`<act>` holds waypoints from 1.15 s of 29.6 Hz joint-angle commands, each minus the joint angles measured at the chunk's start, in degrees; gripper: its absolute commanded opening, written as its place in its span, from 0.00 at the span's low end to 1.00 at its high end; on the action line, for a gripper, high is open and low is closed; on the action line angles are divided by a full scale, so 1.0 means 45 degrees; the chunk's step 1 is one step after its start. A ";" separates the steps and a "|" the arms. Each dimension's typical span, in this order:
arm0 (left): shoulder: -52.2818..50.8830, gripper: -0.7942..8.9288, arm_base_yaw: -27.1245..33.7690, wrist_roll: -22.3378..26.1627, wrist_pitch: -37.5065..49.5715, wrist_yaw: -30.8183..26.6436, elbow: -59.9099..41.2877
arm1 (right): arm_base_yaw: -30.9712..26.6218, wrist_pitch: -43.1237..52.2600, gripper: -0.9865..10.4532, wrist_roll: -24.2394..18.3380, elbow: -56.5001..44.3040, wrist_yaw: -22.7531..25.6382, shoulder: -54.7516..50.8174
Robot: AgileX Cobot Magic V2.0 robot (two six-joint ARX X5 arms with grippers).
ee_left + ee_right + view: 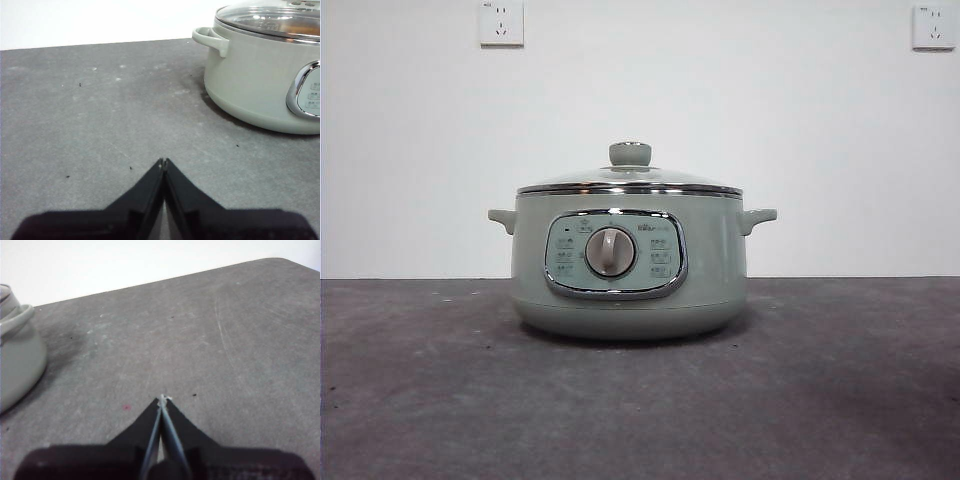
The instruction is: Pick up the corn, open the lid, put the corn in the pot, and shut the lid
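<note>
My left claw (164,161) is pressed shut, tips meeting, with nothing between them, poised over bare grey table (100,125). My right claw (162,399) is the same: jaws closed to a point, holding nothing, above its own stretch of the table, where a small red speck (126,407) lies just beside the tips.

Further out from my left claw stands the pot (250,80), pale green and round, resting flat on the table. One of its small side handles (212,40) sticks out toward the open table, and the chrome edge of its control panel (305,90) shows at the side. My right claw sees only a sliver of the pot's wall and a handle, well apart from its tips.

The lid (630,180) sits closed on the pot's rim, glass dome level, green knob (630,153) upright in the middle. Through the glass, from my left wrist, I catch an orange-yellow blur (285,20) inside the pot; I cannot say for sure that it is the corn.

Behind the pot is a white wall with two sockets (501,22).
</note>
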 commanded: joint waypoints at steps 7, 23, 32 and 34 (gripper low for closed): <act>0.0005 0.08 -0.0015 -0.0126 0.0112 0.0005 -0.0126 | -0.0019 -0.0029 0.09 -0.2137 -0.0117 -0.0015 -0.0403; 0.0005 0.08 -0.0015 -0.0126 0.0112 0.0010 -0.0126 | -0.0015 -0.0019 0.09 -0.2040 -0.0117 0.0029 -0.0389; 0.0005 0.08 -0.0015 -0.0126 0.0112 0.0010 -0.0126 | -0.0015 -0.0019 0.09 -0.2040 -0.0117 0.0029 -0.0389; 0.0010 0.08 -0.0015 -0.0126 0.0112 0.0010 -0.0126 | -0.0015 -0.0019 0.09 -0.2040 -0.0117 0.0029 -0.0389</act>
